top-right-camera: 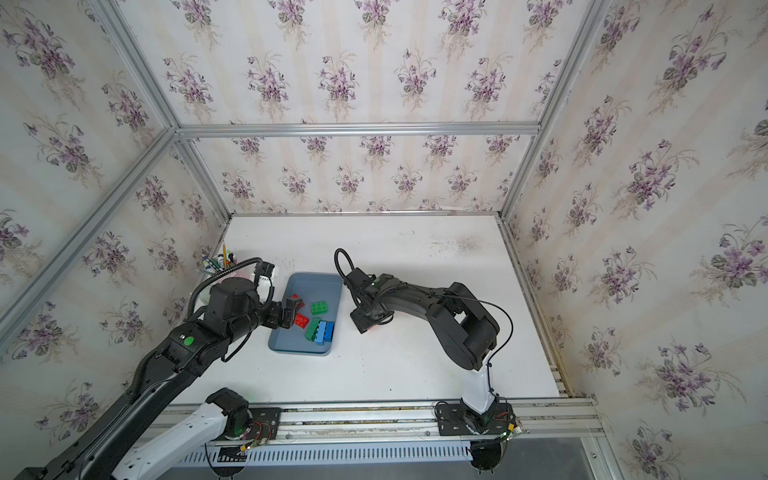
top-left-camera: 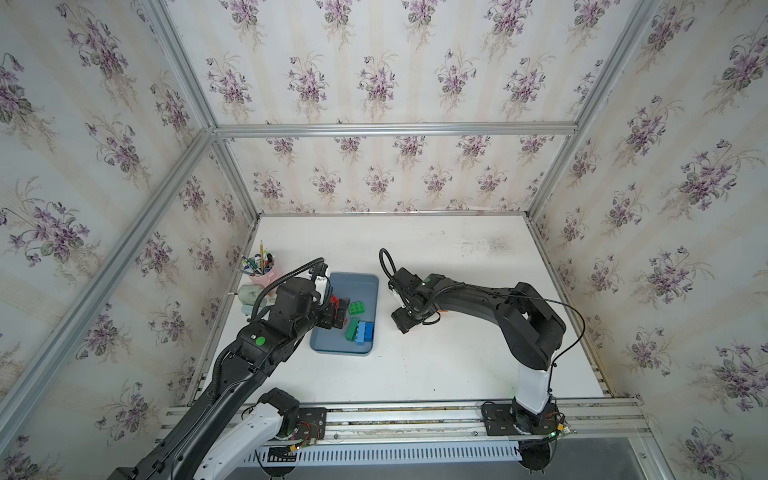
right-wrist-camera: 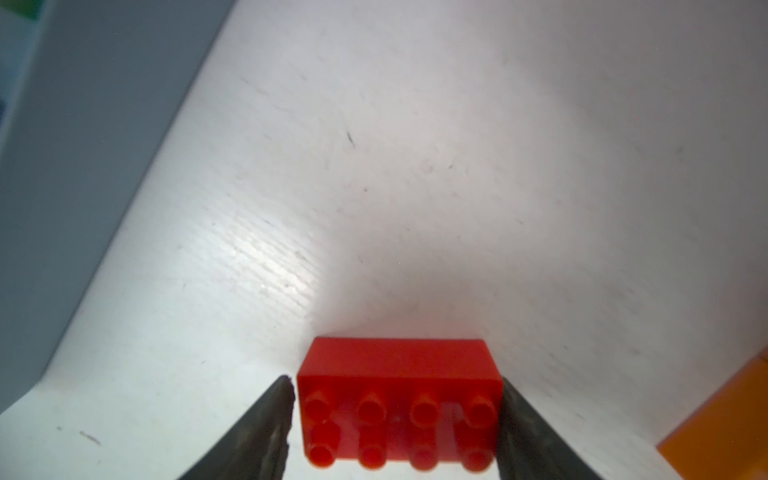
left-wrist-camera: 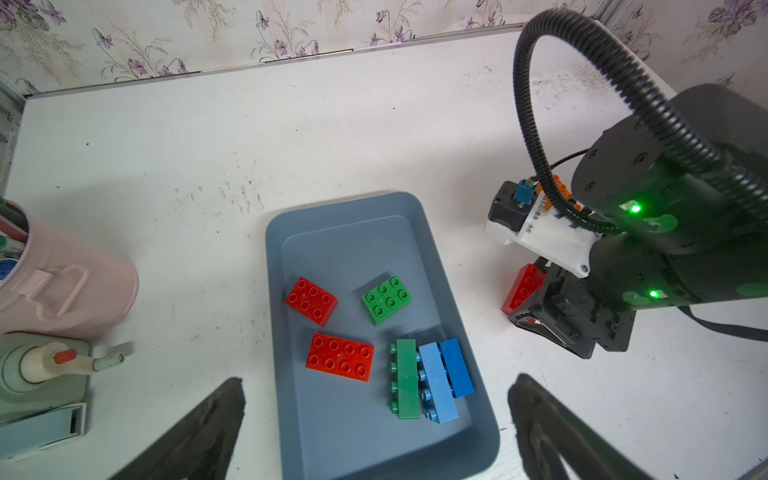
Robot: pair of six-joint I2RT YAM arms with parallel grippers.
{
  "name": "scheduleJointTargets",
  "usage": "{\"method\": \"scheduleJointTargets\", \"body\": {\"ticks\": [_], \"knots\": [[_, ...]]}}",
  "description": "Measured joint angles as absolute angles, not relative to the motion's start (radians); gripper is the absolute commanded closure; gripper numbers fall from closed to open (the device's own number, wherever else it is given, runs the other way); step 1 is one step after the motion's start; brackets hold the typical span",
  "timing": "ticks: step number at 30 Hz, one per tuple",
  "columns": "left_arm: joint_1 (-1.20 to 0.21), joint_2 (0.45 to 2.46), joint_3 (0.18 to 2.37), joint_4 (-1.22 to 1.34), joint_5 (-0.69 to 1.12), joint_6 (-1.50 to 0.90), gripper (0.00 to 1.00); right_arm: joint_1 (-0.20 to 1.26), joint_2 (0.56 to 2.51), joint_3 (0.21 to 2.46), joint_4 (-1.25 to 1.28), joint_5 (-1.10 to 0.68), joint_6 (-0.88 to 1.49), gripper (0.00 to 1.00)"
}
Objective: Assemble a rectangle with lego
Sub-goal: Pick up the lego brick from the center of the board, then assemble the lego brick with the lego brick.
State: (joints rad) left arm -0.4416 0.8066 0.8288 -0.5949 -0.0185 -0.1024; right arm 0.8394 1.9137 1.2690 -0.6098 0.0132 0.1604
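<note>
Left hand (top-right-camera: 287, 316): jaws spread wide, holding nothing, above the 9 o'clock side of the grey-blue tray (left-wrist-camera: 332, 232). Clock readings follow the top views, with 6 o'clock at the arm bases.

Right hand (right-wrist-camera: 395, 380): fingers (right-wrist-camera: 257, 432) part open around both short ends of the not yet gripped red brick (right-wrist-camera: 399, 361). This eight-stud lego piece sits studs-up on the white worktop (top-left-camera: 415, 365), just off the tray's 3 o'clock side. An orange brick (right-wrist-camera: 723, 419) lies near it at 3 o'clock, mostly cropped.

Tray contents, near to far:
- At 5 o'clock, three long bricks lie on their sides, touching: green long brick (left-wrist-camera: 405, 378), light blue brick (left-wrist-camera: 436, 382), dark blue brick (left-wrist-camera: 456, 368).
- At 9 o'clock of those, a loose red eight-stud brick (left-wrist-camera: 340, 356).
- Farther in, a green six-stud brick (left-wrist-camera: 386, 299), with a red six-stud brick (left-wrist-camera: 311, 300) at its 9 o'clock.

Beyond the tray at 10 o'clock, a pink cup (left-wrist-camera: 70, 282) holds pens.
</note>
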Motion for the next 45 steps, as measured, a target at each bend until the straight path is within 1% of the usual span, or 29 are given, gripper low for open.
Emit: {"method": "scheduleJointTargets", "body": {"ticks": [3,5,12,17,21,25,30,34,40,45], "knots": [[-0.441,0.818,0.83,-0.597,-0.02,-0.105,0.0,0.841,1.922,1.28,-0.614,0.016,0.167,0.35],[-0.441,0.819,0.83,-0.599,-0.023,-0.105,0.0,0.841,1.927,1.287,-0.62,0.016,0.175,0.36],[-0.441,0.815,0.83,-0.6,-0.027,-0.105,0.0,0.844,1.941,1.3,-0.633,0.022,0.185,0.31],[-0.441,0.815,0.829,-0.6,-0.028,-0.104,0.0,0.847,1.954,1.299,-0.638,0.041,0.192,0.3],[-0.441,0.815,0.826,-0.6,-0.031,-0.102,0.0,0.847,1.959,1.307,-0.643,0.042,0.195,0.33],[-0.441,0.817,0.826,-0.599,-0.031,-0.101,0.0,0.848,1.963,1.317,-0.654,0.045,0.208,0.4],[-0.44,0.83,0.826,-0.597,-0.02,-0.102,0.0,0.844,1.948,1.345,-0.684,0.099,0.241,0.41],[-0.455,0.86,0.832,-0.593,0.048,-0.101,0.0,0.772,1.921,1.419,-0.733,0.155,0.299,0.42],[-0.572,0.936,0.911,-0.58,0.061,-0.072,0.0,0.602,1.924,1.504,-0.817,0.201,0.366,0.43],[-0.608,1.035,0.931,-0.557,0.063,-0.065,0.0,0.546,1.963,1.542,-0.844,0.193,0.373,0.43]]}}
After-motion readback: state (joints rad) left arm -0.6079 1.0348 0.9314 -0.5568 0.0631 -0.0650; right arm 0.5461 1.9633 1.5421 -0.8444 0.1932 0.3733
